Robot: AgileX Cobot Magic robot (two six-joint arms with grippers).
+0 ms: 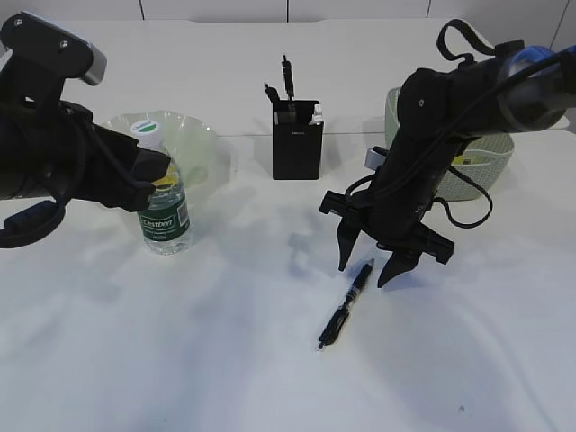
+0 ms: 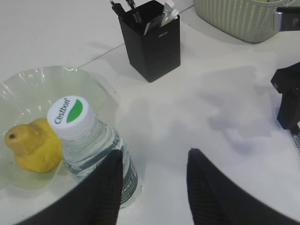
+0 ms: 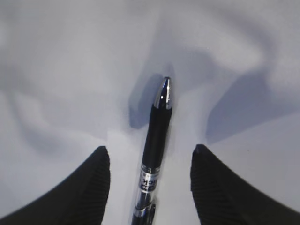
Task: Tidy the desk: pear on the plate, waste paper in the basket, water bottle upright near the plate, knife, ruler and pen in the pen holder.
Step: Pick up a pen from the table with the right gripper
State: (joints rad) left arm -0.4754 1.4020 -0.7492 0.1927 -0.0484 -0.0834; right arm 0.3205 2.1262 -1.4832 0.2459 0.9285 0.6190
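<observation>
The pen [image 1: 346,305] lies flat on the desk [image 1: 225,360], out front of the pen holder [image 1: 297,139], its long axis running diagonally. The right gripper [image 1: 371,261] hangs just above its upper end, jaws spread and straddling the barrel crosswise. The left gripper [image 2: 152,187], also spread, sits well apart beside the water bottle [image 1: 163,205].
</observation>
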